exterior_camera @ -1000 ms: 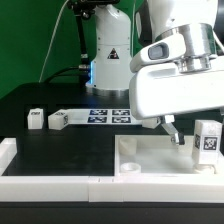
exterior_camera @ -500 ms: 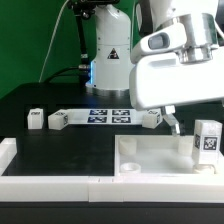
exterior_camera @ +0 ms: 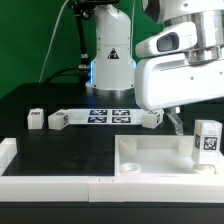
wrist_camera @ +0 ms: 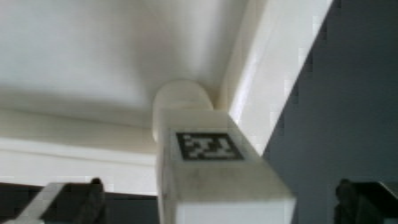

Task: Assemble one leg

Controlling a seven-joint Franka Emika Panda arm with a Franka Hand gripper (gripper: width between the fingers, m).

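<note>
A leg [exterior_camera: 206, 140], a small white post with a black-and-white tag, stands upright on the large white tray-like part [exterior_camera: 150, 156] at the exterior view's right. My gripper [exterior_camera: 176, 124] hangs just above the tray, beside this leg. In the wrist view the same leg [wrist_camera: 217, 150] rises between my fingers, which stand wide apart on either side without touching it, so the gripper [wrist_camera: 217, 206] is open. Three more legs lie on the black table: two at the left [exterior_camera: 36, 119] [exterior_camera: 58, 119] and one near the middle [exterior_camera: 152, 119].
The marker board [exterior_camera: 108, 115] lies flat behind the legs. A low white wall [exterior_camera: 50, 184] runs along the table's front, with a raised corner at the left. The robot's base [exterior_camera: 108, 60] stands at the back.
My hand has risen and shifted slightly to the exterior view's right. The upright leg and the other legs have not moved.
</note>
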